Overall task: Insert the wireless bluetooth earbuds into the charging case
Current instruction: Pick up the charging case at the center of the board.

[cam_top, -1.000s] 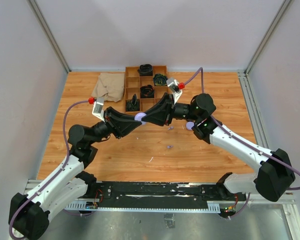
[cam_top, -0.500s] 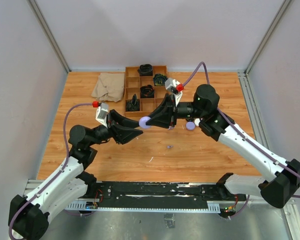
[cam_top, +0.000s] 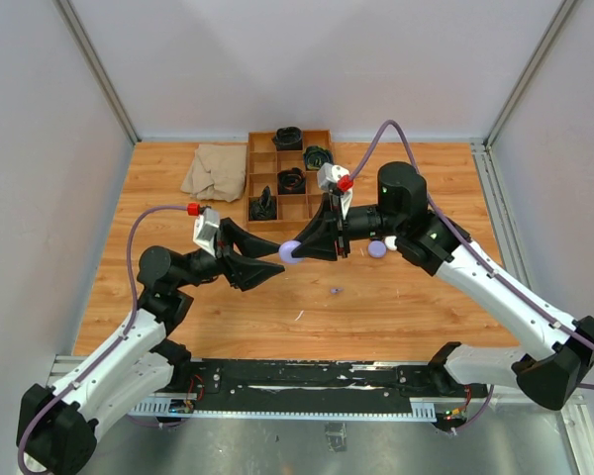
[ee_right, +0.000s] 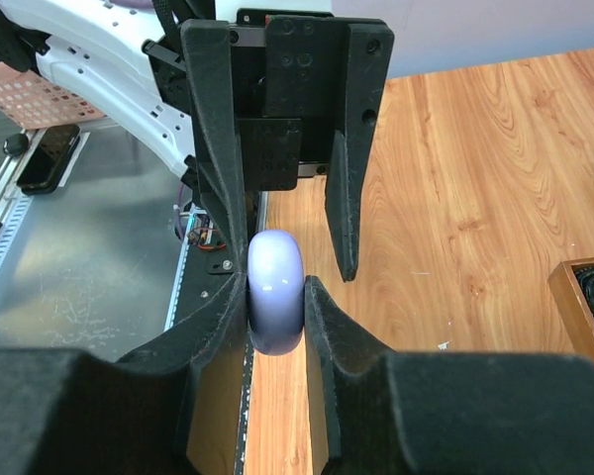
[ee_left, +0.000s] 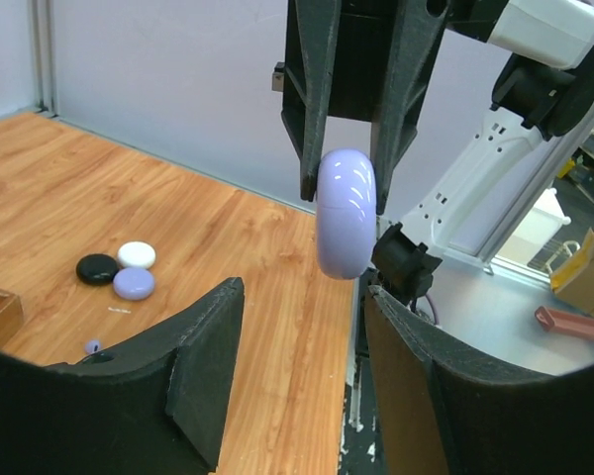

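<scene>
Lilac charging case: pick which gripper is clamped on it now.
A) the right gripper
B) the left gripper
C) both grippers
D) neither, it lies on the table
A: the right gripper squeezes the lilac charging case between its fingers in mid-air, while the left gripper is open, its jaws spread wider than the case.

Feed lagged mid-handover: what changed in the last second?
The left gripper came off the lilac case, open now, and drew back toward its base. The right gripper keeps the case clamped, carrying it slightly nearer. Loose pucks, tray and cloth stayed put.
</scene>
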Available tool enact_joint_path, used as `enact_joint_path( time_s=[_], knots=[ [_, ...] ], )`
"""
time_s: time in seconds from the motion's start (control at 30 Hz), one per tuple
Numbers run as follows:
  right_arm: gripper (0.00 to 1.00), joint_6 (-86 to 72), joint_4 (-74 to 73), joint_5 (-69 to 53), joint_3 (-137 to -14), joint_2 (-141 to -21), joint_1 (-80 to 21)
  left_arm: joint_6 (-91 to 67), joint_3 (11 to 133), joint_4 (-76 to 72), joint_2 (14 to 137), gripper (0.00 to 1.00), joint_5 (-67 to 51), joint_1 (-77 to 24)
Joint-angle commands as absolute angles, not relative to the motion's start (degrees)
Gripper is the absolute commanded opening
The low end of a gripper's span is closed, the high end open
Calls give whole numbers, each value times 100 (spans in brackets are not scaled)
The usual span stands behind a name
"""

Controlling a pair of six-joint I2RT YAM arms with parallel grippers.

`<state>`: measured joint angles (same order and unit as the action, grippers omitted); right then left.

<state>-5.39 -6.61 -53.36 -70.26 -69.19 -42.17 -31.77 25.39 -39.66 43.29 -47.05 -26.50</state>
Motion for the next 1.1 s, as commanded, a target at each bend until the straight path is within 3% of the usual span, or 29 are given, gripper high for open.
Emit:
enact_joint_path(
  time_s=[0.0,0.77,0.93,1.07],
  knots=[
    [11,-98,-1114,-5115,-7349,-6992,-4432,-2994,2711,-3978,4392,57,-4781,-2717],
    [10,200,-1467,-4504,-7666,-7232,-4869,-2840,2742,-3973,4421,40,-4585,-2944],
    [12,226,-1459,-4480,-7669,-7259,-4911,-2809,2747,-3973,4431,28,-4573,-2962],
    [26,377,-1459,-4332,-7572,-7135,-4913,-2711,2687,-3973,4402,11,-4565,-2963]
  ],
)
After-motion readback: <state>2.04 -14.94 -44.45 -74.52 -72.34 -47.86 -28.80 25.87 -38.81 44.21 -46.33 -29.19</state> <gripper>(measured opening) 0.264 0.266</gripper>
